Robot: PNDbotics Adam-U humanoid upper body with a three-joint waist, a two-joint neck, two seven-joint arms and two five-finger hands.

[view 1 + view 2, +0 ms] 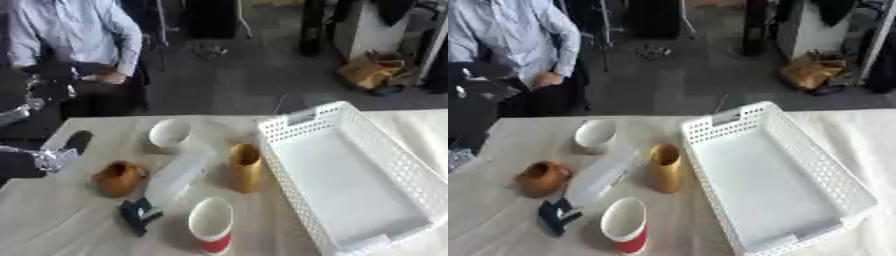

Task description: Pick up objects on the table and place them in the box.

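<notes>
Far to the left of the white perforated basket (302, 117), at the edge of the surface (52, 225), a silvery shape is probably the robot's left hand (51, 159). It is cut off there, so I cannot tell whether it is spread or closed, and it holds nothing I can see.

The task's things lie loose on the surface, left of the basket, all apparently still to be moved:
- a rounded brown object (116, 177), its kind unclear
- a small dark item (140, 214), nearer the camera
- a white bowl (169, 133), farther back
- a long pale container (179, 175), lying flat
- a red-and-white paper cup (212, 226), standing upright
- a golden vase (245, 167), upright just beside the basket wall

The basket looks empty, its near corner running out of view. The right hand is not in sight.
</notes>
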